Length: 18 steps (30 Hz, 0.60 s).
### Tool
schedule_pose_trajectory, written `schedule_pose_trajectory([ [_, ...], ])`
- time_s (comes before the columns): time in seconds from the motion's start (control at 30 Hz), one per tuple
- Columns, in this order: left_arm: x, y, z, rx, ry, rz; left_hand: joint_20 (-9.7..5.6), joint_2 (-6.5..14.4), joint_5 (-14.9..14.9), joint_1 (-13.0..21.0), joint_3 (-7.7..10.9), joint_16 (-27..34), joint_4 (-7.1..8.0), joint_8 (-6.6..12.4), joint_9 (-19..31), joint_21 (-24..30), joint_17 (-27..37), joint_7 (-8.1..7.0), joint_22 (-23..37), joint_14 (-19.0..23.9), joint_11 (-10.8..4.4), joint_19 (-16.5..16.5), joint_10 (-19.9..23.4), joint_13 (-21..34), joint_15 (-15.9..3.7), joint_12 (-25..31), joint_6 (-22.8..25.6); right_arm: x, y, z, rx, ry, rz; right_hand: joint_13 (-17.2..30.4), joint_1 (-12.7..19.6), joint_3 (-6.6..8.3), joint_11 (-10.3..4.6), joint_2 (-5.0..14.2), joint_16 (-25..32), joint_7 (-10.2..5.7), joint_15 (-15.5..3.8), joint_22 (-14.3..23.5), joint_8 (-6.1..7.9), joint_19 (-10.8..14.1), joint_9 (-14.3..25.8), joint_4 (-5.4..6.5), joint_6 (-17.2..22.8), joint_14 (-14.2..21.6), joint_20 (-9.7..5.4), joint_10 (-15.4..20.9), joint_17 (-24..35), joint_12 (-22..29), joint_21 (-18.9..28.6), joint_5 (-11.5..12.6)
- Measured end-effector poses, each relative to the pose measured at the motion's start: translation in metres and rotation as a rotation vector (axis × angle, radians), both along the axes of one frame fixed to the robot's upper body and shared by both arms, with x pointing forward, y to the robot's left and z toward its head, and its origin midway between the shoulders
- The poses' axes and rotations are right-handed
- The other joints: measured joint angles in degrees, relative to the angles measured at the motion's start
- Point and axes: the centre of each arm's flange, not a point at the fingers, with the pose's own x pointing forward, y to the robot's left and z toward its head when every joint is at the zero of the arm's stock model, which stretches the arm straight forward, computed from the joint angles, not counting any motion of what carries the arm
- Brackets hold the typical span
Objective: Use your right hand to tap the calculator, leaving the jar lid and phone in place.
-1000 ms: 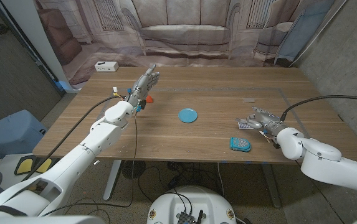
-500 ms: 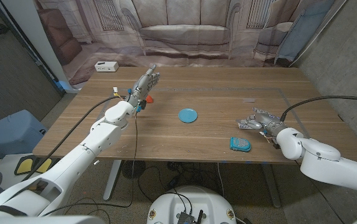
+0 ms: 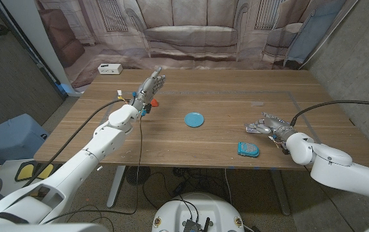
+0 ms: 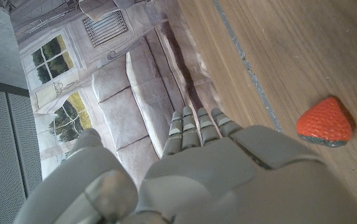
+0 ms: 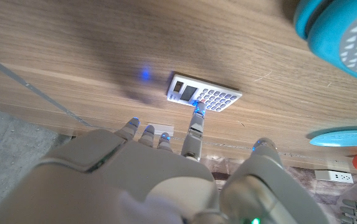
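Right now my right hand [image 3: 269, 124] is over the calculator [image 5: 203, 96], with one finger stretched out and its tip on the keypad; the other fingers are curled back and it holds nothing. So I judge the tap to be at or very near contact, and what is left is to lift off and draw the hand back.

The calculator lies flat on the worktop [image 3: 223, 138] near my right side, just beyond the teal phone [image 3: 248, 149]. Its long axis runs across my pointing finger, display end on one side, keys on the other, slightly skewed to the wood grain.

The blue jar lid [image 3: 194, 119] sits well apart at mid-worktop; both it and the phone look undisturbed. My left hand [image 3: 151, 85] is up with fingers straight and close together, empty, beside a strawberry [image 4: 325, 122].
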Motion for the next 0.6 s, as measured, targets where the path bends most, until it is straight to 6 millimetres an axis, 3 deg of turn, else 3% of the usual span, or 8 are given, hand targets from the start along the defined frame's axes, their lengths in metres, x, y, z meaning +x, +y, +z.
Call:
schedule_pose_trajectory([
  [0.6,0.0013,-0.0016,0.0003,0.010,0.009,-0.002,0.00,0.3,0.0,-0.3,0.19,0.0,-0.19,0.00,0.0,0.0,0.0,-0.09,0.0,0.0,0.00,0.0,0.0,0.0,0.00,0.0,0.1,0.0034,-0.0035,-0.0076,0.015,0.037,-0.004,0.0,0.0,0.00,0.00,0.00,0.0,-0.31,0.00,0.0,-0.08,-0.3,0.0,0.00,0.3,0.0,0.32,0.0,0.0,0.0,0.0,0.0],
])
